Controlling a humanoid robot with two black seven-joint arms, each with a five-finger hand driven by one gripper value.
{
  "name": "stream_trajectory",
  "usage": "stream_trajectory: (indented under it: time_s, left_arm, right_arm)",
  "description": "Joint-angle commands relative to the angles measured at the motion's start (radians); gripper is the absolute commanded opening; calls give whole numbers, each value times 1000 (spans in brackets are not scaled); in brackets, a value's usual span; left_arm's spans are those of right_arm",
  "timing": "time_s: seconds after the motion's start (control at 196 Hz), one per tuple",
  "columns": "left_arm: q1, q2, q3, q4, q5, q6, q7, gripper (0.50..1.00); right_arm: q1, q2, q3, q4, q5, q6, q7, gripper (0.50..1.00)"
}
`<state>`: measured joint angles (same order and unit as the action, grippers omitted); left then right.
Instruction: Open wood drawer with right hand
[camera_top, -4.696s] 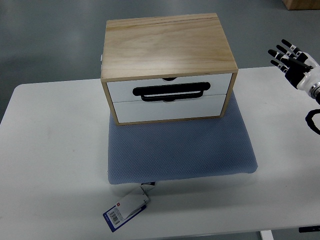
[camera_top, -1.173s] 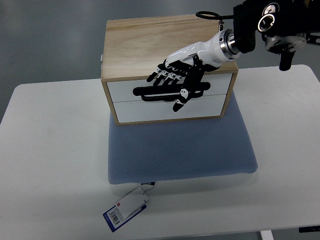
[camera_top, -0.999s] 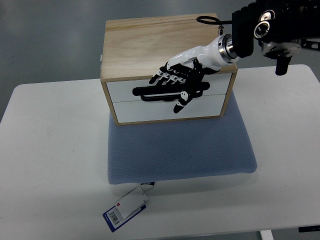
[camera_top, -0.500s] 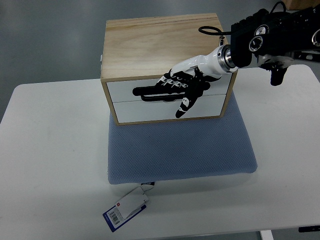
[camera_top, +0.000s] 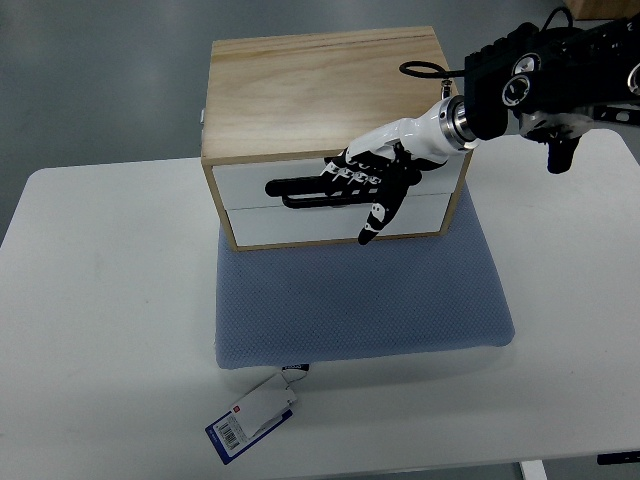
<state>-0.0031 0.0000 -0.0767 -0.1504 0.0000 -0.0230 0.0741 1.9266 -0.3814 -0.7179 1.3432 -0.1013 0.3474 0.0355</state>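
The right hand (camera_top: 372, 175) enters from the right edge of the top view on a black arm (camera_top: 545, 75) that crosses above the front right corner of the wooden box (camera_top: 320, 85). The hand is white on its back with black fingers (camera_top: 340, 177). It reaches leftward and downward across the front of the box, palm toward the drawer face. The four fingers lie side by side over the right half of the black handle (camera_top: 300, 190) and curl onto it; whether they fully close around the bar cannot be told from this angle. The thumb (camera_top: 372, 225) points down and away from the others, its tip lying over the lower drawer front (camera_top: 290, 225).

The wood drawer (camera_top: 245, 180) is the upper of two white fronts set in the light wooden frame. Its face stands slightly forward of the lower front. The handle is a long horizontal black bar, its left end free of the hand and clearly visible.

The box stands on the rear part of a blue-grey mat (camera_top: 360, 300), which lies on the white tabletop (camera_top: 100, 320). A printed tag (camera_top: 250, 418) hangs off the mat's front edge, resting on the tabletop.
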Motion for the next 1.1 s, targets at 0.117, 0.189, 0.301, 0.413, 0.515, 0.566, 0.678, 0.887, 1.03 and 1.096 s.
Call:
stream_trajectory:
  time_s: [0.117, 0.189, 0.301, 0.413, 0.515, 0.566, 0.678, 0.887, 1.03, 1.096]
  left_arm:
    - [0, 0, 0, 0, 0, 0, 0, 1000]
    - [0, 0, -1, 0, 0, 0, 0, 1000]
    - [0, 0, 0, 0, 0, 0, 0, 1000]
    - [0, 0, 0, 0, 0, 0, 0, 1000]
    - [0, 0, 0, 0, 0, 0, 0, 1000]
    - [0, 0, 0, 0, 0, 0, 0, 1000]
    - [0, 0, 0, 0, 0, 0, 0, 1000]
    - [0, 0, 0, 0, 0, 0, 0, 1000]
    - [0, 0, 0, 0, 0, 0, 0, 1000]
    - [0, 0, 0, 0, 0, 0, 0, 1000]
  right_arm:
    - [20, -14, 0, 8, -1, 91, 3, 930]
    - [29, -21, 0, 17, -1, 117, 3, 930]
    - [32, -33, 0, 31, -3, 140, 4, 930]
    - [48, -45, 0, 57, -3, 168, 6, 930]
    - [58, -59, 0, 71, -3, 203, 7, 930]
    - [66, -62, 0, 74, -3, 217, 7, 930]
    - [66, -68, 0, 77, -3, 237, 7, 930]
    - [69, -80, 0, 90, -3, 254, 7, 930]
    - [104, -114, 5, 102, -3, 263, 9, 930]
    - [121, -128, 9, 102, -3, 263, 11, 930]
